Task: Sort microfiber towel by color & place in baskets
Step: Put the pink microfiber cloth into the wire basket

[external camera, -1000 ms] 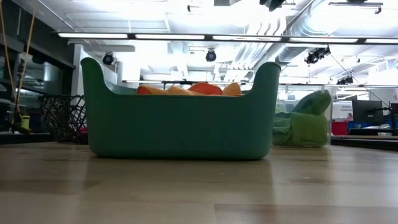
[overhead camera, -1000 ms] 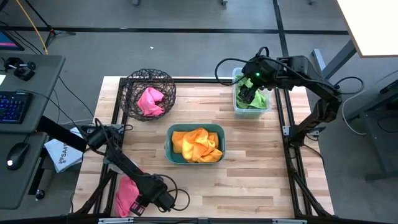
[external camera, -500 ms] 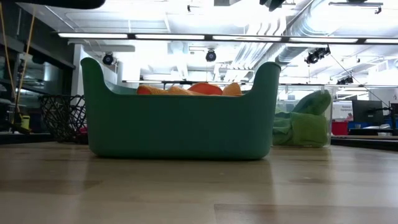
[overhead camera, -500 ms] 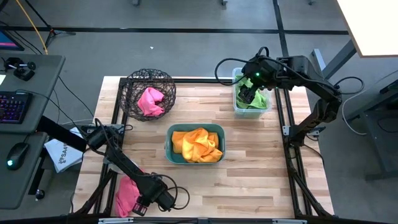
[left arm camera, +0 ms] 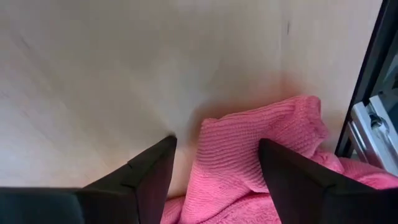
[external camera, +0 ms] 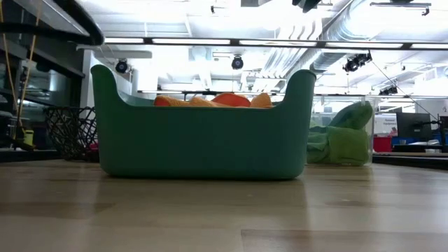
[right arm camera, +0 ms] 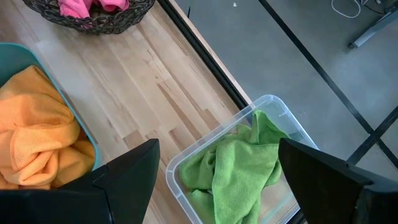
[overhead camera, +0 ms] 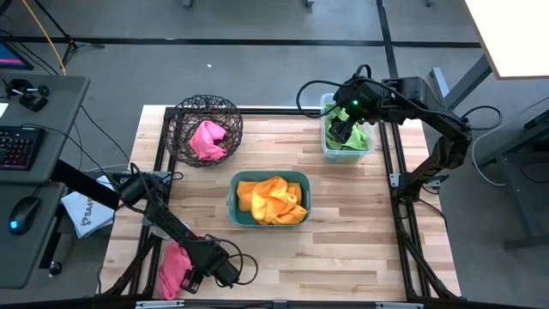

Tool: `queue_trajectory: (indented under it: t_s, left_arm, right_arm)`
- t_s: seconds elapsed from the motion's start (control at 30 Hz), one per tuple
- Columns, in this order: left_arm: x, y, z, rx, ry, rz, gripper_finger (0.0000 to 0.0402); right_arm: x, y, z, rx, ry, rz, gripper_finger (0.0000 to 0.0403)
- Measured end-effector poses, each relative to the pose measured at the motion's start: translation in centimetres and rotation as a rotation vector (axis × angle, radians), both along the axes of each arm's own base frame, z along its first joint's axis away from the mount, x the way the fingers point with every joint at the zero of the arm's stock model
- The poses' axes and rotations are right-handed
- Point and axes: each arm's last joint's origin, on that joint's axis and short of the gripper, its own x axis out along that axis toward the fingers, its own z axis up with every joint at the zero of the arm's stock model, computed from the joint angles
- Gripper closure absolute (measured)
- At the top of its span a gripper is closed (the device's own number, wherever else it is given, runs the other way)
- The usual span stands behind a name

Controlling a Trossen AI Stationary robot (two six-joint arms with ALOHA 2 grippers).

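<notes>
Straddling pink towel (left arm camera: pixel 249 168), left end effector (left arm camera: pixel 214 158) fingers partly open

Both arms are dark, nearly black, built of chunky jointed links with black cables looping alongside. The right arm (overhead camera: pixel 412 99), in the upper right of the high view, carries a small green light near its wrist. The left end effector (left arm camera: pixel 214 171) shows two matte black, wedge-shaped fingers with flat angular faces.
</notes>
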Motion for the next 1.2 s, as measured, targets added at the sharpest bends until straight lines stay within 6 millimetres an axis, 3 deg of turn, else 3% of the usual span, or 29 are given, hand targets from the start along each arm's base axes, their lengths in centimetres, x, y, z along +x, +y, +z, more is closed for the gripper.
queue_trajectory:
  t_s: [0.17, 0.23, 0.33, 0.47, 0.6, 0.73, 0.83, 0.9, 1.0, 1.1, 1.2]
  left_arm:
    - [0.3, 0.4, -0.1, -0.033, 0.020, -0.006, 0.0205]
    - [0.4, 0.6, -0.1, -0.034, 0.025, -0.002, 0.0253]
    - [0.6, 1.1, 0.0, -0.032, 0.043, 0.017, 0.0362]
    - [1.2, 2.2, 2.3, -0.096, 0.015, 0.072, 0.0392]
    - [1.7, 4.5, 7.5, -0.260, -0.080, 0.123, 0.0397]
    - [2.0, 8.2, 15.5, -0.475, -0.322, 0.171, 0.0400]
    - [1.5, 12.0, 21.8, -0.481, -0.614, 0.256, 0.0401]
    - [0.5, 14.8, 25.6, -0.390, -0.848, 0.317, 0.0401]
    - [-1.7, 18.9, 30.0, -0.104, -1.180, 0.418, 0.0401]
    - [-4.3, 22.3, 33.0, 0.257, -1.394, 0.512, 0.0401]
    - [-7.1, 24.9, 35.0, 0.637, -1.492, 0.638, 0.0401]
  right_arm:
    - [0.0, 0.0, 0.0, 0.000, 0.000, 0.000, 0.0077]
    - [0.0, 0.0, 0.0, -0.001, 0.002, 0.002, 0.0077]
    - [0.0, -0.1, 0.0, -0.006, 0.007, 0.010, 0.0077]
    - [0.0, -0.1, 0.0, -0.006, 0.007, 0.009, 0.0077]
    - [0.0, -0.1, 0.0, -0.008, 0.005, 0.009, 0.0077]
    - [0.0, -0.1, 0.0, -0.010, 0.000, 0.001, 0.0077]
    - [0.0, -0.1, 0.0, -0.003, -0.009, -0.013, 0.0077]
    - [0.0, -0.1, 0.0, 0.001, -0.014, -0.020, 0.0077]
    - [0.0, -0.1, 0.0, 0.005, -0.021, -0.030, 0.0077]
    - [0.0, -0.1, 0.0, 0.014, -0.031, -0.043, 0.0077]
    - [0.0, -0.1, 0.0, 0.024, -0.038, -0.051, 0.0077]
